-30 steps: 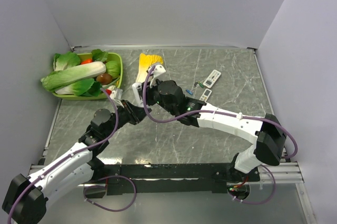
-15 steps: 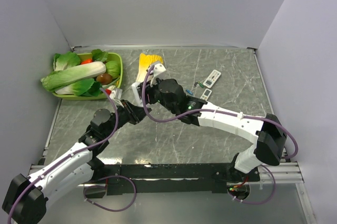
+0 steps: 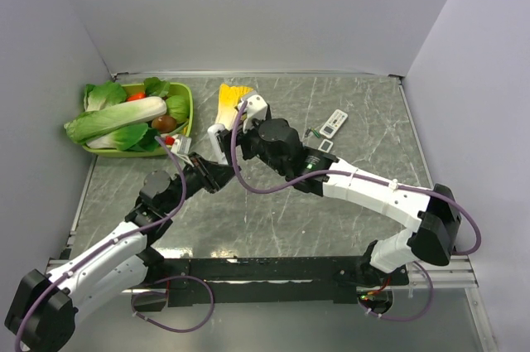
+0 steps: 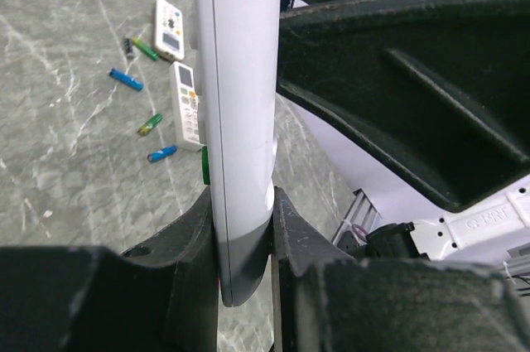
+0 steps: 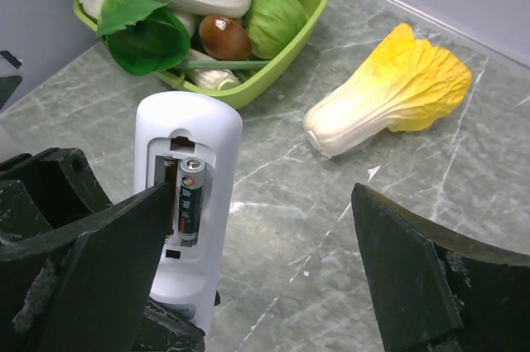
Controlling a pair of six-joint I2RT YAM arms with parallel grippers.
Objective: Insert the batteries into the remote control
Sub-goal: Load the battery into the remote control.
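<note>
Grey marbled tabletop (image 3: 273,219) runs from the arm bases out to pale walls. Nearest, the left fingers (image 4: 189,240) pinch the lower end of a white remote (image 5: 190,124), holding it upright off the tabletop with its open back turned to the right wrist camera. One battery (image 5: 190,199) sits in the bay, in the slot nearer the cabbage; the slot beside it holds another. The right fingers (image 5: 414,277) stand spread wide on either side of the remote and carry nothing.

Beyond the remote, off to its right in the overhead view, loose batteries (image 4: 126,79) lie scattered around two other remotes (image 4: 185,103), well apart from the held one. Just behind it lies a yellow cabbage (image 5: 397,87); far to its left is a green tray (image 5: 306,12) of vegetables.

The job now, I judge, is seating both cells fully. Keep the left grip steady and the bay facing out; press down any end that still stands proud.

Polarity marks and springs cannot be read; the bay's foot is hidden behind a right finger; the cover cannot be picked out.
</note>
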